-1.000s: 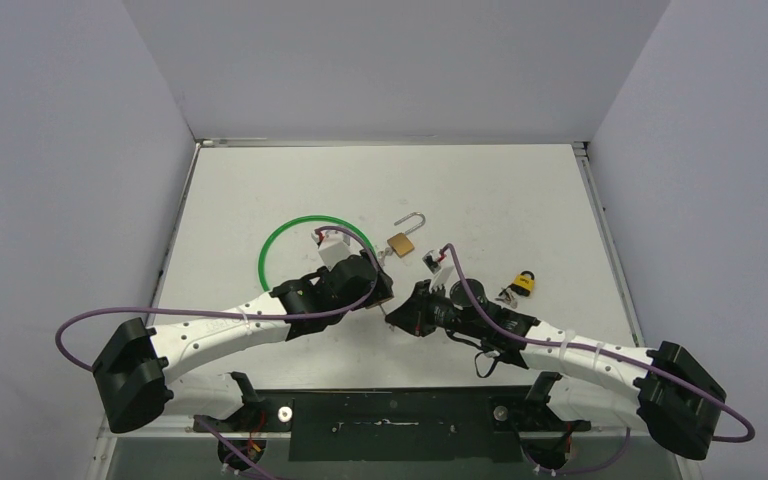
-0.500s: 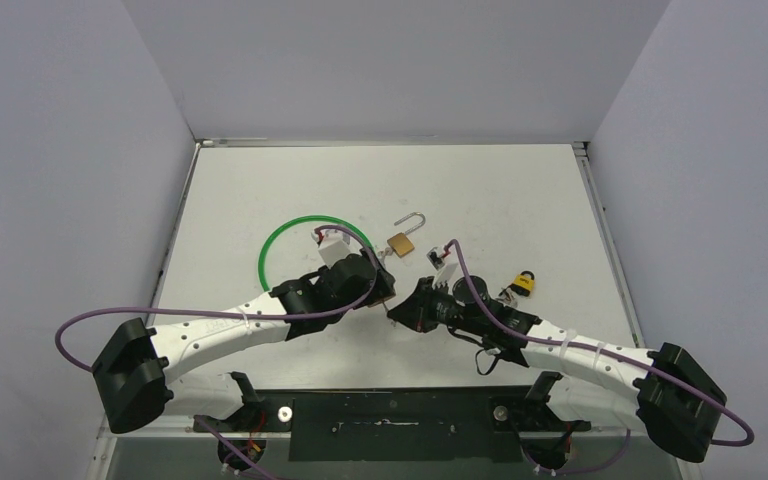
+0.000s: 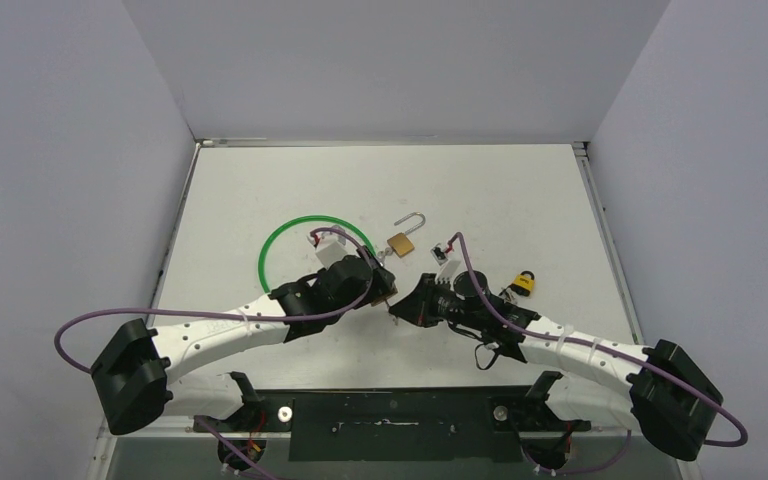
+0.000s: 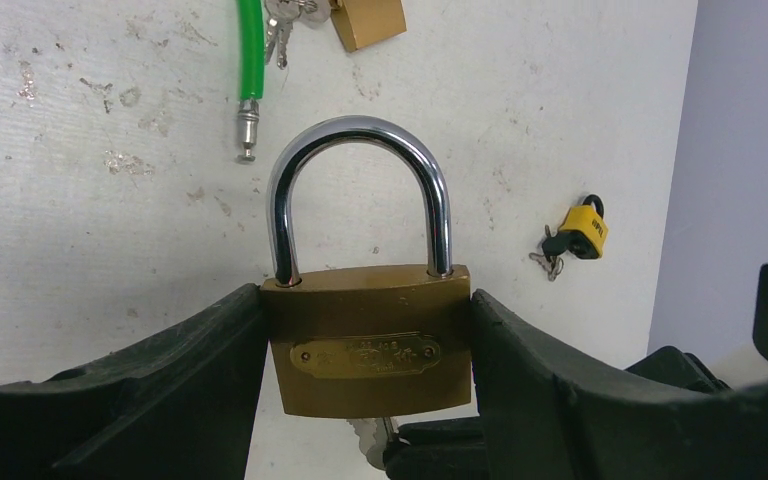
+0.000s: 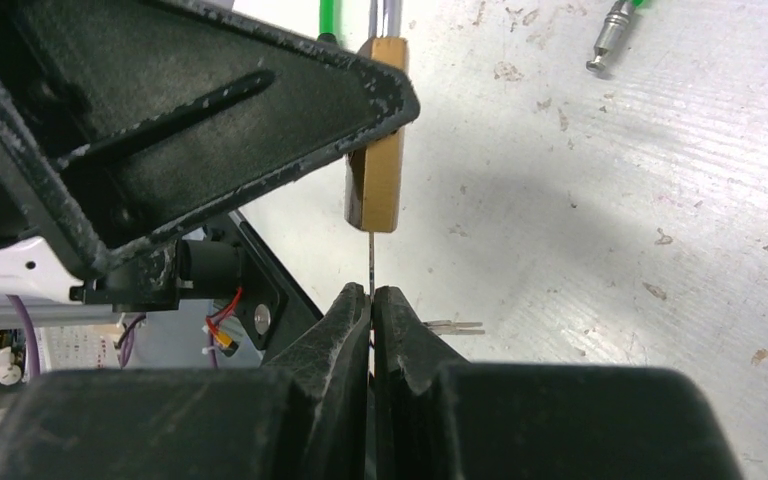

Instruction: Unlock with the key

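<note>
The brass padlock (image 4: 368, 335), shackle seated, hangs mid-bench towards the near edge, clamped across its body by the left gripper (image 4: 365, 312). The key (image 5: 371, 265) meets its keyway end along the shackle's axis, pinched in the closed right gripper (image 5: 371, 300).

Padlock (image 4: 370, 340): brass body, chrome shackle. Key (image 5: 371, 262): grey. Cable (image 4: 249, 48): green. Small lock (image 4: 585, 228): yellow, black shackle. Table (image 4: 90, 230): white, grey scuffs.

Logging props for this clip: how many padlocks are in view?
3: one brass padlock clamped in the left gripper; an open brass padlock on the table beyond; a small yellow padlock farther right. Others may be hidden.
</note>
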